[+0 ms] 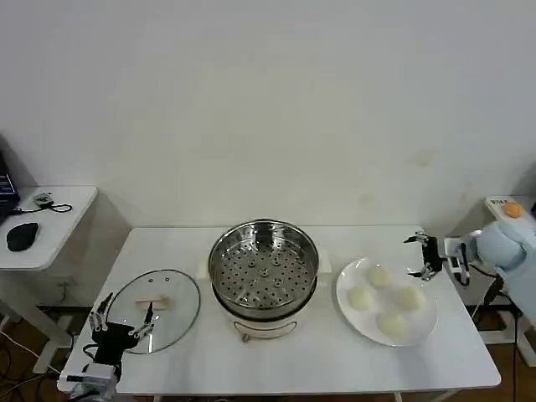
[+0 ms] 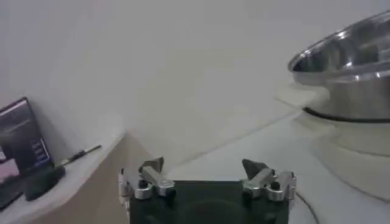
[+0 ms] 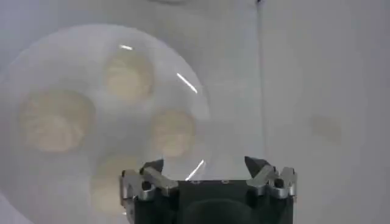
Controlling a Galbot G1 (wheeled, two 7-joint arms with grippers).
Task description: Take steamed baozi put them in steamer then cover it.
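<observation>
Several cream-white steamed baozi (image 1: 378,275) lie on a white plate (image 1: 347,311) at the table's right; the right wrist view looks down on the baozi (image 3: 173,131) and the plate (image 3: 91,55). My right gripper (image 1: 413,256) hovers open by the plate's far right edge, and nothing sits in the right gripper (image 3: 207,167). The shiny steamer (image 1: 264,268) stands uncovered at the table's centre, its perforated tray bare. The glass cover (image 1: 172,322) lies flat to the steamer's left. My left gripper (image 1: 123,321) is open and empty at the cover's near-left rim. In the left wrist view the left gripper (image 2: 207,170) faces the wall, with the steamer (image 2: 347,73) off to the right.
A low side table (image 1: 63,209) with a black mouse (image 1: 23,236) stands to the left. An orange object (image 1: 512,209) rests on a stand at the far right. The white table's front edge runs just below the cover and plate.
</observation>
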